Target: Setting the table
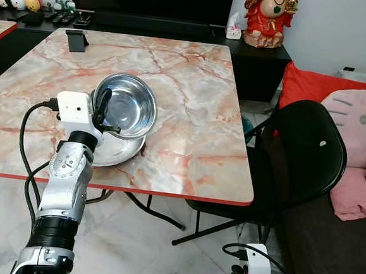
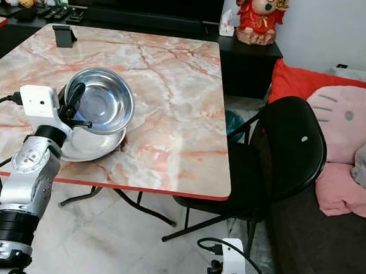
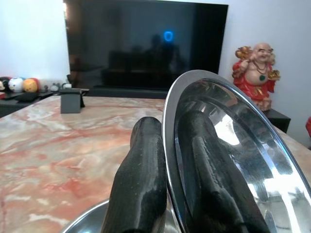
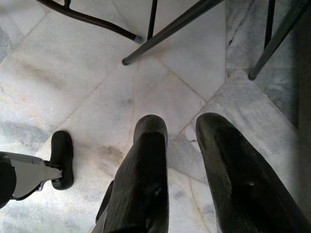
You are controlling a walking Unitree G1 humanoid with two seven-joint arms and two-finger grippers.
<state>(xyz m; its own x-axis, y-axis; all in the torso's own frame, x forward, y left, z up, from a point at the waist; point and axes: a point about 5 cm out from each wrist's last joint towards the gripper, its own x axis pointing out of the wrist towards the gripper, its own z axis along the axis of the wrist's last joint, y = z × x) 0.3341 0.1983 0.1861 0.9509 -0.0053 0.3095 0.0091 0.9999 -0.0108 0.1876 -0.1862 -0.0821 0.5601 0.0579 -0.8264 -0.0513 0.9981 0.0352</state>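
A: Quick pass, near to far. Closest thing?

B: Right gripper (image 4: 180, 160) hung low by the floor tiles, idle, fingers parted with a clear gap and nothing between them. Chair legs ran past it.

A: And the left?

B: Left gripper (image 1: 103, 115) was up at the near-left part of the marble table (image 1: 191, 112), pinched on the rim of the upper steel bowl (image 1: 129, 107). One finger (image 3: 141, 179) sat outside the wall, the other inside, so narrow and holding the bowl.

A: Bowl flat?

B: No, tilted, the gripped side raised. It sat over a second steel bowl (image 1: 120, 150) that rested flat on the table near the front edge. Whether the two touched at the far side, couldn't tell.

A: The relation that matters?

B: Held bowl lay straight ahead of the left gripper, toward the table's middle, rim in line with the fingers. Left arm was the only one near; the right was well apart, below the tabletop. My guess: next move calls for carrying to a place setting.

A: Farther back?

B: Black chair (image 1: 302, 153) at the table's right side, small black stand (image 1: 77, 40) at the far-left corner, red figurine (image 1: 268, 17) on the cabinet beyond.
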